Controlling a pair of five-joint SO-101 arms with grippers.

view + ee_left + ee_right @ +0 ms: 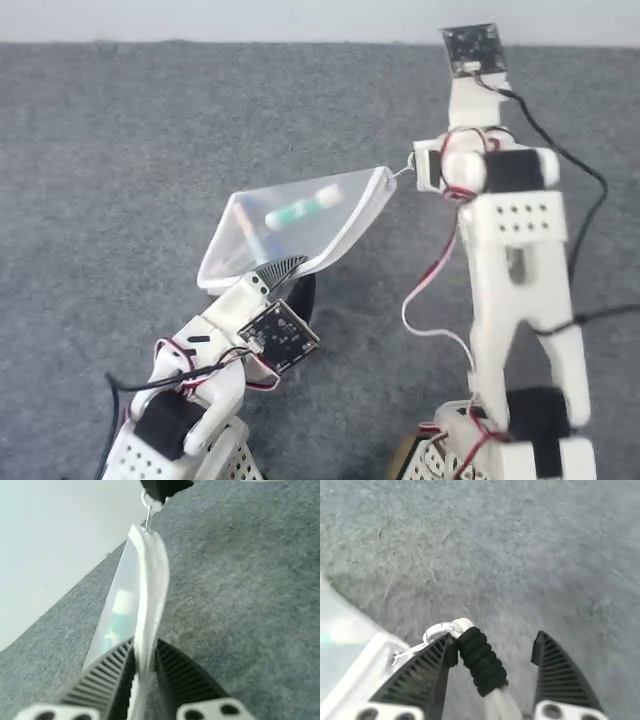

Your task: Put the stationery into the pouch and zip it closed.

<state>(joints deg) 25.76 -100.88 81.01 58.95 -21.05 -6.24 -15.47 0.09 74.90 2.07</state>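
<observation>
A translucent pouch point(335, 232) hangs stretched between the two arms above the grey carpet. Inside it lie a green-and-white item point(300, 210) and a blue pen point(256, 240). My left gripper point(283, 270) is shut on the pouch's near end, and the white zip seam point(146, 570) runs away from between its fingers point(145, 650). At the far end sits the metal zip ring point(147, 502) with a black pull tab point(480, 660). My right gripper point(495, 637) stands open at that corner point(418, 168). The tab rests against one finger point(420, 680), with a gap to the other.
Grey carpet point(120, 150) covers the whole table, with a pale wall strip along the far edge. Red, black and white cables point(430, 290) hang beside the right arm. A dark gripper finger shows by the left arm's wrist.
</observation>
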